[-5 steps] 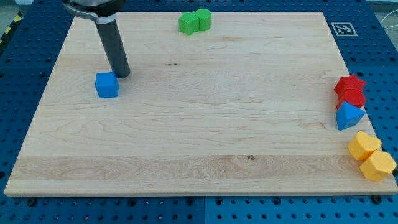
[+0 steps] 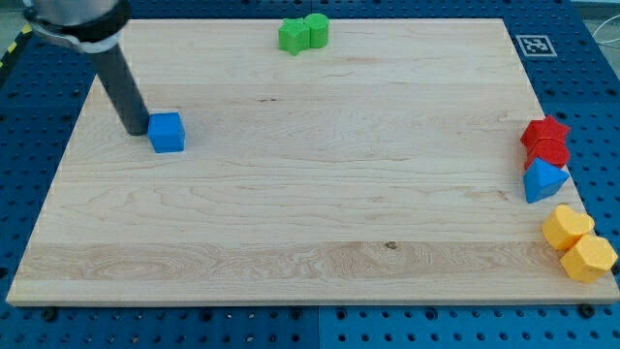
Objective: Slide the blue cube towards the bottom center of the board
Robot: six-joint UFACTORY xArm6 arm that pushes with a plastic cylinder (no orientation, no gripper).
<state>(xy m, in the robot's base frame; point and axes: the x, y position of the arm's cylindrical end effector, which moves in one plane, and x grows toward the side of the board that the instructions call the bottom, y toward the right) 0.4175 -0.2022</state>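
Observation:
The blue cube (image 2: 167, 133) sits on the wooden board (image 2: 291, 194) at the view's upper left. My tip (image 2: 136, 131) rests on the board just to the view's left of the cube, close to its left face; contact cannot be told. The dark rod rises from the tip toward the view's top left corner.
Two green blocks (image 2: 303, 34) touch each other at the top centre edge. At the right edge stand a red star-shaped block (image 2: 545, 142), a blue triangular block (image 2: 542, 181) below it, and two yellow blocks (image 2: 577, 243) at the lower right. A marker tag (image 2: 534, 45) is at the top right corner.
My tip has moved from just above and right of the blue cube to its left side. The cube has not moved.

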